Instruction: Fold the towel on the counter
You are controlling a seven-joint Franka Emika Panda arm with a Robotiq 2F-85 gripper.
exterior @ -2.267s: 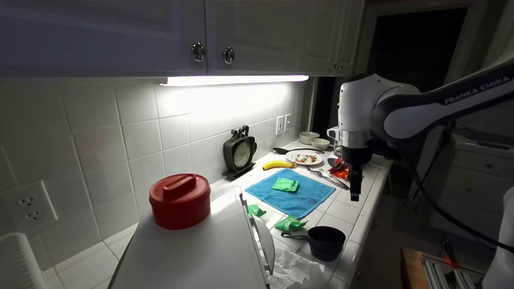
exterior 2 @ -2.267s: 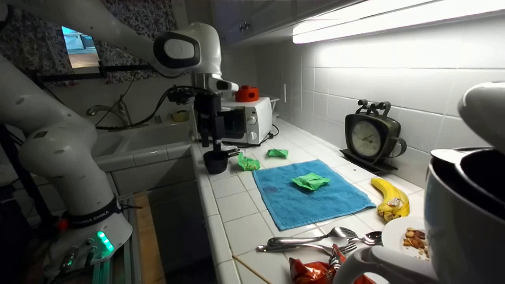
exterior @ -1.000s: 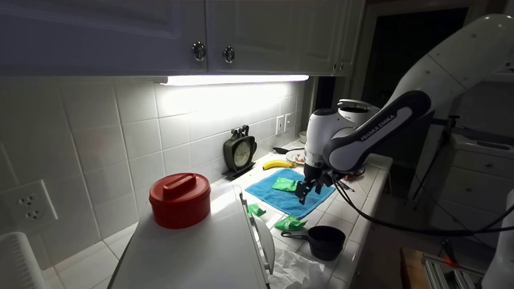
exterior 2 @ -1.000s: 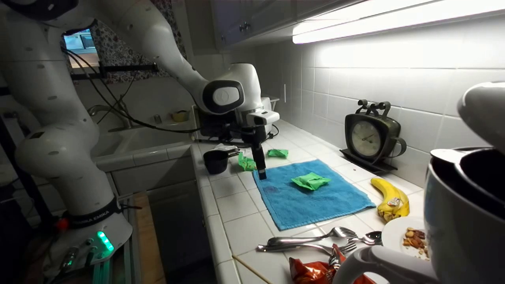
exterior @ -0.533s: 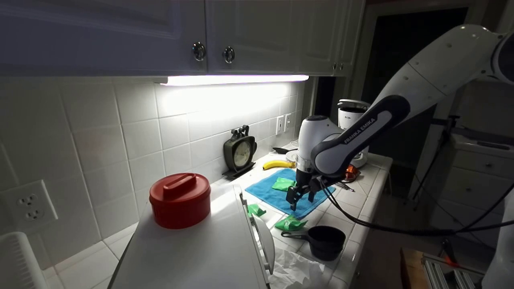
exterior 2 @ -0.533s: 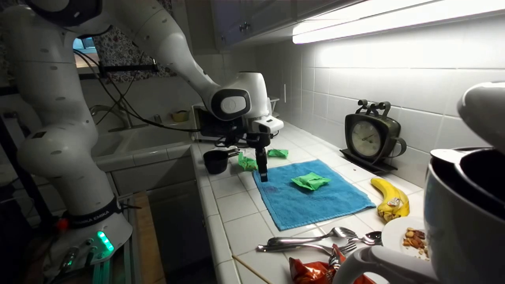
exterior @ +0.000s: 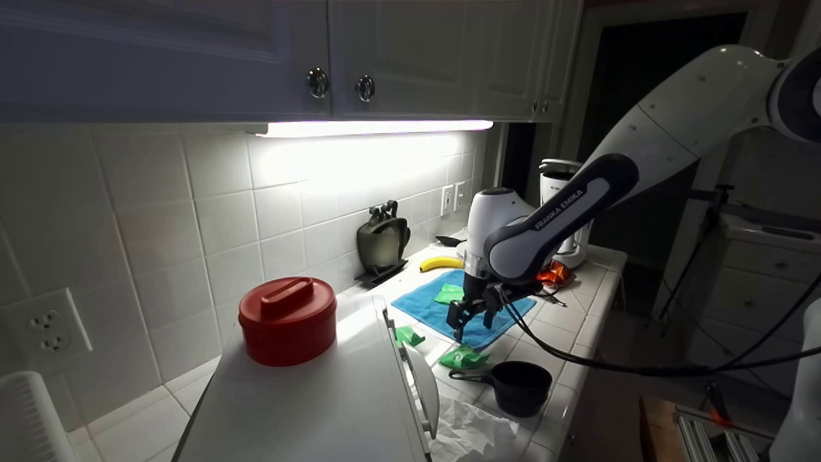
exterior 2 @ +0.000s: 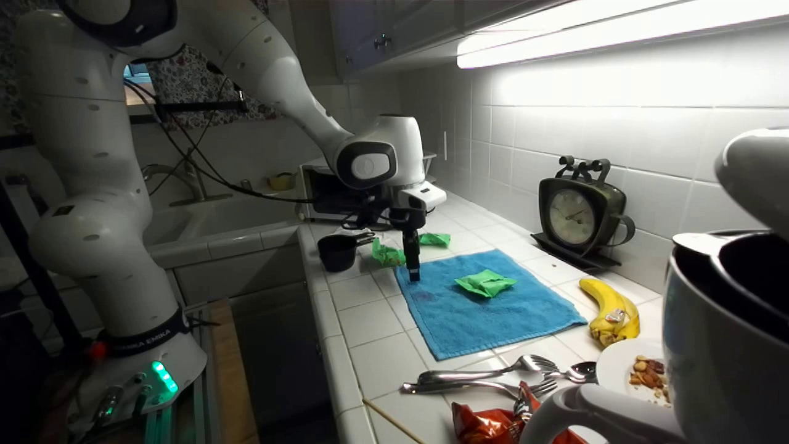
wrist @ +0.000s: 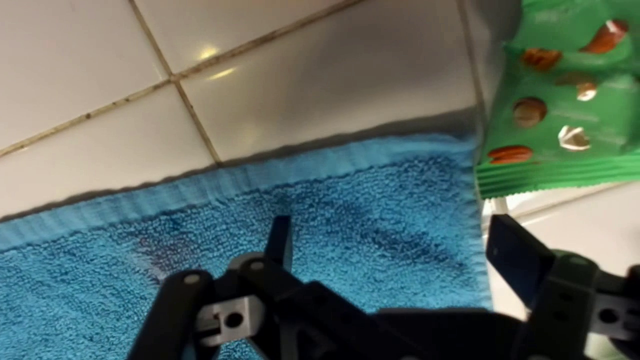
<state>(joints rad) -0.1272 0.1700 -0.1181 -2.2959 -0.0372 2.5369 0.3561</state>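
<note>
A blue towel (exterior 2: pixel 493 324) lies spread flat on the white tiled counter in both exterior views, with a green snack packet (exterior 2: pixel 486 283) on top of it. My gripper (exterior 2: pixel 414 276) is above the towel corner nearest the black pan. In the wrist view the gripper (wrist: pixel 390 225) is open and empty. One finger is over the towel (wrist: pixel 360 200); the other is just past its side edge, over tile. The gripper (exterior: pixel 473 326) hides part of the towel (exterior: pixel 420 301) in an exterior view. Whether the fingertips touch the cloth cannot be told.
Another green packet (wrist: pixel 565 115) lies right beside the towel corner, and a third (exterior 2: pixel 434 239) is behind it. A black pan (exterior: pixel 521 388) stands near the counter edge. A banana (exterior 2: pixel 610 311), cutlery (exterior 2: pixel 481 377) and a red wrapper (exterior 2: pixel 487 424) lie around the towel.
My gripper has moved from beside the towel, near the counter edge, to above the towel's corner, lower and turned. Over the last half second it shifted only slightly. The towel has not moved.
</note>
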